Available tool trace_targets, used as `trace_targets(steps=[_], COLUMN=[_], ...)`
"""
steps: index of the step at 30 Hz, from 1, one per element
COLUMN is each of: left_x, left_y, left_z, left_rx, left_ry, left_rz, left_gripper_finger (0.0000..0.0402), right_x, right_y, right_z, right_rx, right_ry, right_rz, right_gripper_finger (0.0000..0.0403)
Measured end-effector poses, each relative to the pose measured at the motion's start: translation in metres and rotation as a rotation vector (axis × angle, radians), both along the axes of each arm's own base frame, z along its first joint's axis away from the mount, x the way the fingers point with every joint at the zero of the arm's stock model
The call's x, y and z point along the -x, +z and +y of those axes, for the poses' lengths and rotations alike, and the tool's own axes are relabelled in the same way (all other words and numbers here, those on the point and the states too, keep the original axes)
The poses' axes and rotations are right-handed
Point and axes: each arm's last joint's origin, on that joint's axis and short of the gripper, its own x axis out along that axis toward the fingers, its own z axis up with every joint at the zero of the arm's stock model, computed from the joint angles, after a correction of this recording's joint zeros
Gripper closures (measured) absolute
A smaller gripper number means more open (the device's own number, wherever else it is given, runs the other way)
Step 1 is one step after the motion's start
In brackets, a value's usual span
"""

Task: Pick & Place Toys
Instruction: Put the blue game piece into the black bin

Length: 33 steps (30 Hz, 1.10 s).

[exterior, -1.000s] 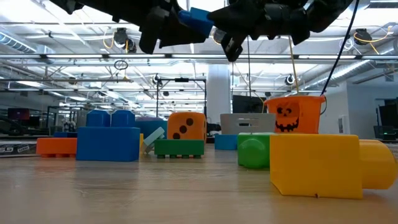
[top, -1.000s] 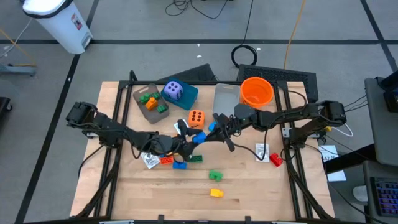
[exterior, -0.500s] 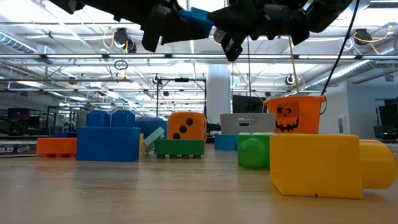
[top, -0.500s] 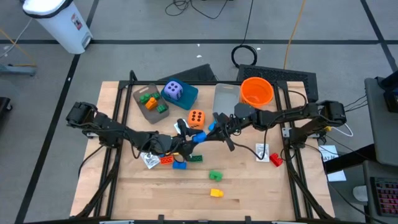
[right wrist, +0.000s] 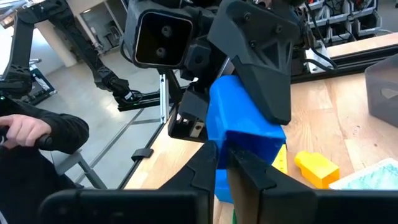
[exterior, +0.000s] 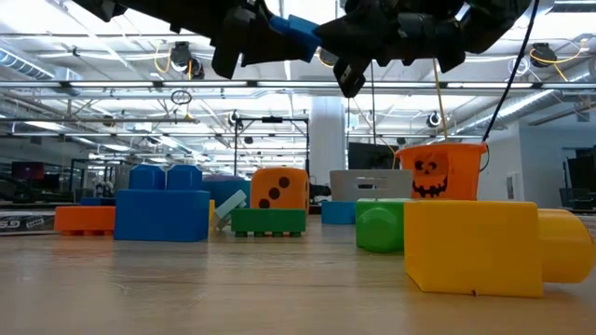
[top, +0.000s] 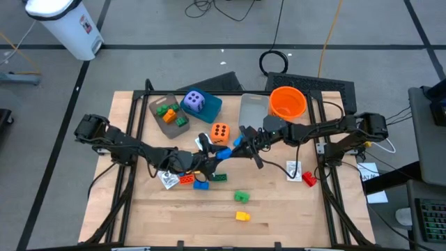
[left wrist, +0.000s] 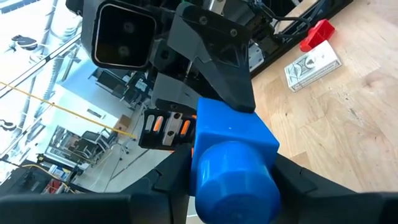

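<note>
A blue brick (top: 221, 153) hangs in the air above the table's middle, between my two grippers; it also shows in the low view (exterior: 300, 26). My left gripper (top: 212, 157) comes from the table's left and is shut on it. My right gripper (top: 234, 147) comes from the right and is shut on the brick's other end. On the table lie an orange die (top: 220, 131), red, blue and green bricks (top: 201, 184), a green brick (top: 241, 197), a yellow brick (top: 242, 216), a red brick (top: 309, 179) and cards (top: 293, 169). A purple die (top: 194, 102) sits in the teal box. My left gripper pinches the blue brick's two sides (left wrist: 205, 186) between its two fingers, coming roughly level from the table's left, the brick's round stud toward its wrist. The brick is lifted clear of the table. My right gripper pinches the brick's end (right wrist: 222, 177) between its nearly closed fingers, coming from the table's right.
An orange bucket (top: 287, 102) and a grey container (top: 252, 110) stand at the back right. A grey tray (top: 157, 120) with small bricks and the teal box (top: 211, 109) stand at the back left. The near part of the table holds only the green and yellow bricks.
In the low view my right gripper has edged a little farther onto the blue brick's end. My left gripper has closed onto the brick.
</note>
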Motion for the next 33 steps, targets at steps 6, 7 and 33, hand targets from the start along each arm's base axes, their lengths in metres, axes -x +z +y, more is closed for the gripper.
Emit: trace_targets(steps=[6, 7, 33], left_x=[-0.001, -0.002, 0.124], left_y=[0.005, 0.007, 0.075], left_z=[-0.002, -0.003, 0.049], left_rx=[0.023, 0.018, 0.269], left_ry=[0.012, 0.015, 0.349], left_rz=[-0.024, -0.024, 0.11], left_gripper_finger=[0.0242, 0.0247, 0.0232], right_x=[0.0, 0.0, 0.004], right_y=[0.003, 0.003, -0.006], right_z=[-0.004, -0.005, -0.009], right_rx=[-0.013, -0.021, -0.019], right_ry=[-0.012, -0.013, 0.096], right_rz=[-0.029, -0.029, 0.056], right_gripper_finger=[0.033, 0.0321, 0.0256])
